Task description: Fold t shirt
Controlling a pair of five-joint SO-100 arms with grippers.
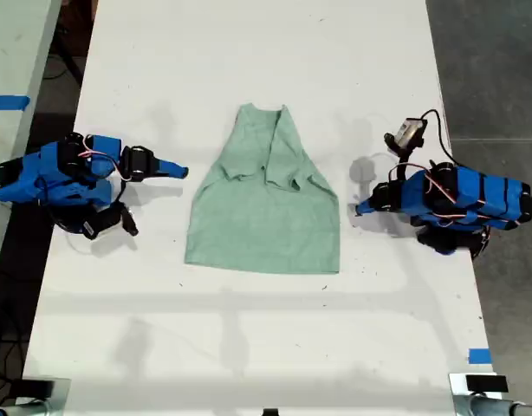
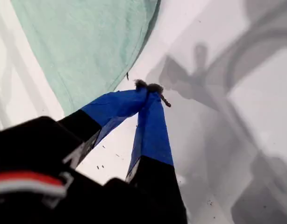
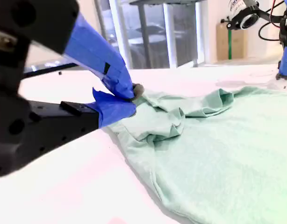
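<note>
The white table (image 1: 249, 52) is carrying the whole job, with the t shirt (image 1: 262, 217) lying flat at its middle, between the two blue arms. The shirt is showing a partial fold: both sleeves (image 1: 279, 160) are lying turned in over the chest, so the upper end is tapering narrow while the hem is spreading wide toward the exterior view's bottom. By that look, the side folds are standing done, and the lengthwise fold, hem up to collar, is remaining.

My second gripper (image 1: 175, 170), at the exterior view's left, is sitting just beside the shoulder edge, its jaws pinched together on nothing. My first gripper (image 1: 361, 208), at the exterior view's right, is hanging near the hem's corner, likewise clenched and empty, apart from the cloth.
</note>
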